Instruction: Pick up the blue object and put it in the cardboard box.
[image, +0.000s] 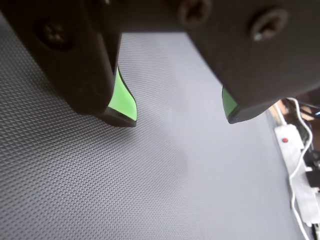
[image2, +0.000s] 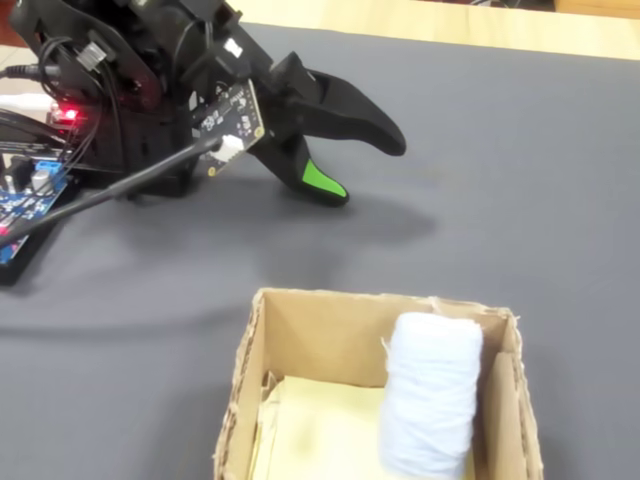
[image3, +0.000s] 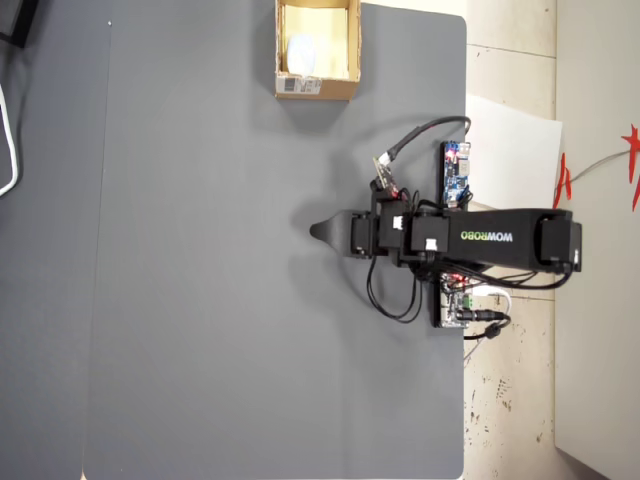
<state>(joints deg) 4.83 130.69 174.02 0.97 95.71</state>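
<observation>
Closest to the fixed camera, the cardboard box (image2: 300, 330) holds the blue object (image2: 430, 405), upright against its right wall. Well apart, the tool (image2: 365, 170) hangs empty, jaws spread, over bare dark table (image2: 520, 150). Circuit boards (image3: 455, 172) and cables (image3: 420, 135) flank the arm's base.

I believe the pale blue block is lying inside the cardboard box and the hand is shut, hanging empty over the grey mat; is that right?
Not quite: the hand is open, not shut. The wrist view shows its two green-padded fingertips well apart with bare grey mat between them. The rest holds: the fixed view shows the blue block inside the cardboard box, and the hand holds nothing.
</observation>
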